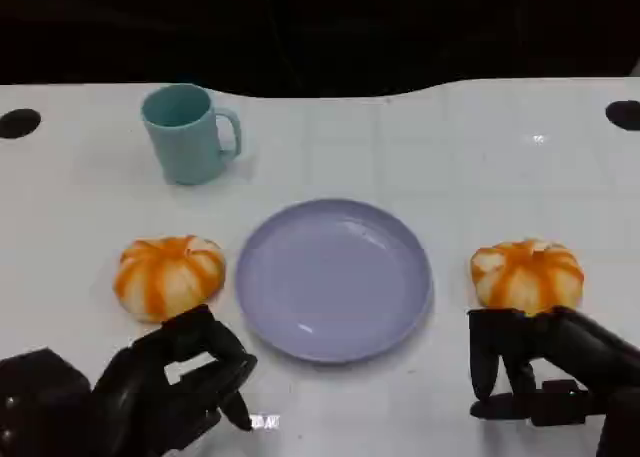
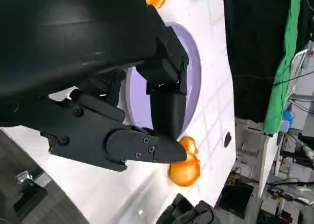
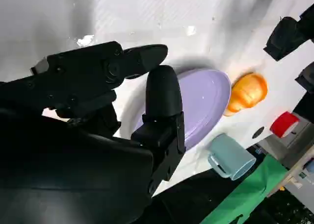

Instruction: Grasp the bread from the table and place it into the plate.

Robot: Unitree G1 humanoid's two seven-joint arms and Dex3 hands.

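Two buns on the white surface [image 1: 420, 147]: left bun [image 1: 168, 275] just beside the plate [image 1: 333, 279], right bun [image 1: 527, 274] near its other rim. Both apart from the plate, not yet lifted. Left hand [image 1: 165, 382] just short of its bun, fingers closed, holding nothing. Right hand [image 1: 545, 367] likewise empty, fingers closed, close behind its bun. Best to reach forward over one bun, wrap around its sides gently, lift straight up, then carry across the rim. Mug [image 1: 188, 133] well behind, out of the way.

Bright overhead light washes the white table [image 1: 470, 147] nearly to glare in the head view, with small specular spots and a soft sheen on the plate [image 1: 334, 279]. Shadows under objects are faint and short. Both wrist views blur their near black hands [image 2: 98, 87] and tilt sharply, background partly bright.
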